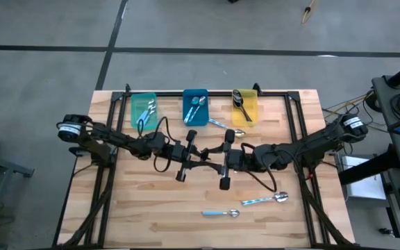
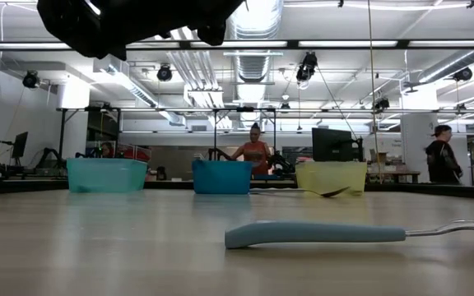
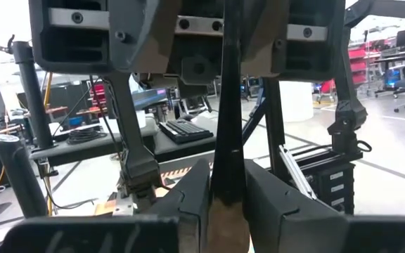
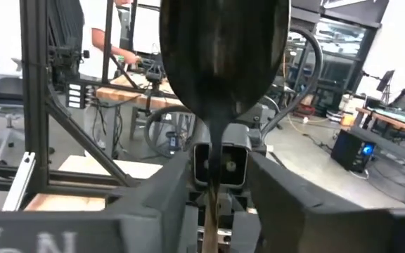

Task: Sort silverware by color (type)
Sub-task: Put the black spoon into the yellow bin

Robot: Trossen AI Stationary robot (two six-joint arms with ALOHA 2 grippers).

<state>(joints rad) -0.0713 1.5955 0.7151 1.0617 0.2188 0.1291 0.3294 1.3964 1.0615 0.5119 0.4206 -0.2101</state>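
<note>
**Dark spoon changes hands mid-table, sorting partly done**

A dark spoon hangs above the table's centre. The left gripper is clamped narrow on its handle, and the right gripper flanks the same handle, grip not discernible. At 12 o'clock, the teal bin, blue bin and yellow bin already hold spoons. Apparently left: this one, a blue-handled spoon near 1 o'clock, and two more at 5 o'clock.
</note>
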